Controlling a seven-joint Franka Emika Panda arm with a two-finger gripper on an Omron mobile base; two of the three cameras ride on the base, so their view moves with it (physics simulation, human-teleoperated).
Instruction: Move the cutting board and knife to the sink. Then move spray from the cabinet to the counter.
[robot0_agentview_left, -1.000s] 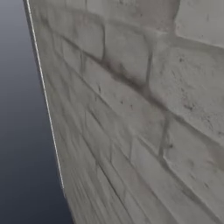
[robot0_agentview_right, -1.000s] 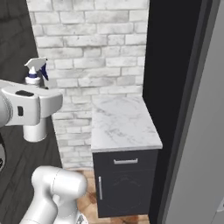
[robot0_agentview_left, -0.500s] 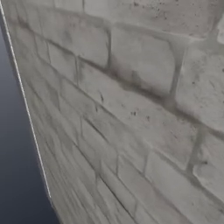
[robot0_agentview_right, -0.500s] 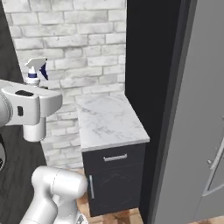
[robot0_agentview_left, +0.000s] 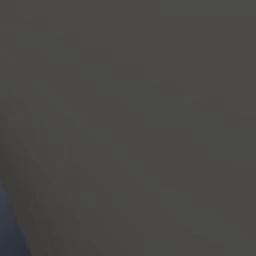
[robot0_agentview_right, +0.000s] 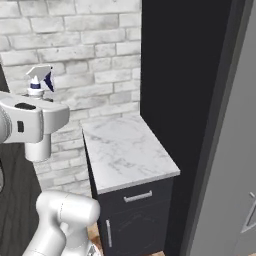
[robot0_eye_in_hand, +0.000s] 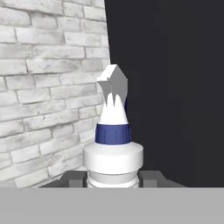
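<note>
Spray bottle (robot0_eye_in_hand: 113, 144): clamped in gripper (robot0_eye_in_hand: 113, 180), carried upright above and left of the small marble desk (robot0_agentview_right: 127, 152). Advice: keep it vertical, lower onto the bare desk centre, release only once seated.

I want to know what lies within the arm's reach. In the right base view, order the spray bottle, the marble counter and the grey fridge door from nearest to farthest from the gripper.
1. Spray bottle: held in the gripper, its nozzle poking above the arm at the left.
2. Marble counter: to the right and lower, against the brick wall.
3. Grey fridge door: far right edge.
</note>
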